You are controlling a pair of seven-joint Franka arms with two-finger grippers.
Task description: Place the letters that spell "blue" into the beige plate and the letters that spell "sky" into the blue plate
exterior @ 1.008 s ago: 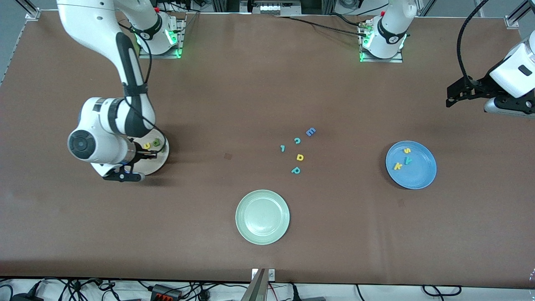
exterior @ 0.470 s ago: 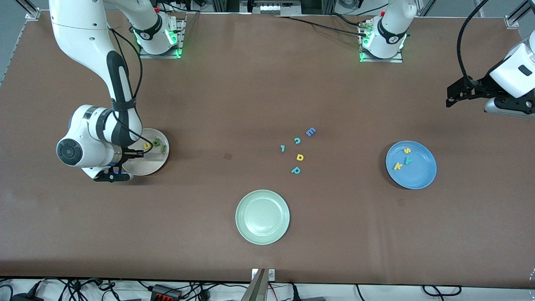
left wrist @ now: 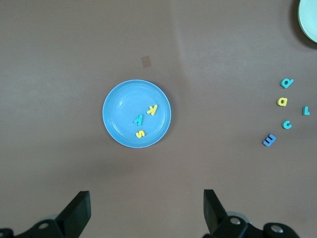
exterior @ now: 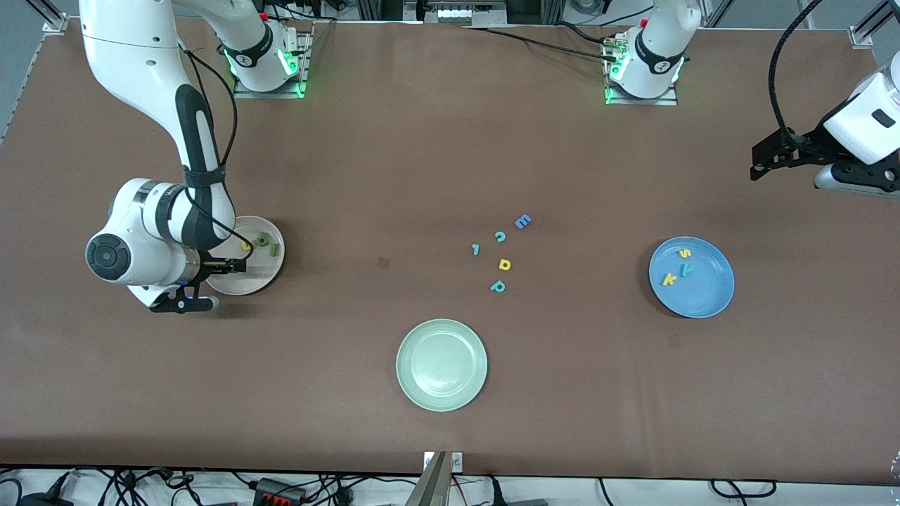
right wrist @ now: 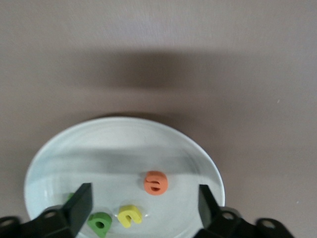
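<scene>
The main risk is a clumsy exit. The right gripper (exterior: 238, 266) hangs low over the beige plate (exterior: 247, 282), jaws spread wide and holding nothing, with the orange e (right wrist: 155, 182) lying flat just below and between its fingers. A sideways sweep could flick that letter over the shallow rim, and light foam could also cling to a finger pad and ride up with it. The plate looks smooth and glazed, so these small, soft-edged pieces would likely skid rather than stay put. On the front view's clock the beige plate sits at nine. The yellow u (exterior: 246, 246), green b (exterior: 262, 240) and dark green l (exterior: 274, 249) are clustered toward its one o'clock rim, though the wrist view half hides the l, so its pose is uncertain. The blue plate (exterior: 711, 289) is at three o'clock and holds the yellow s (exterior: 685, 253), teal y (exterior: 688, 270) and yellow k (exterior: 669, 279). The left gripper (left wrist: 146, 194) waits high above it, fully open and empty. Both words appear placed — the spare letters near the centre, such as the blue m (exterior: 522, 222), need no touching.
</scene>
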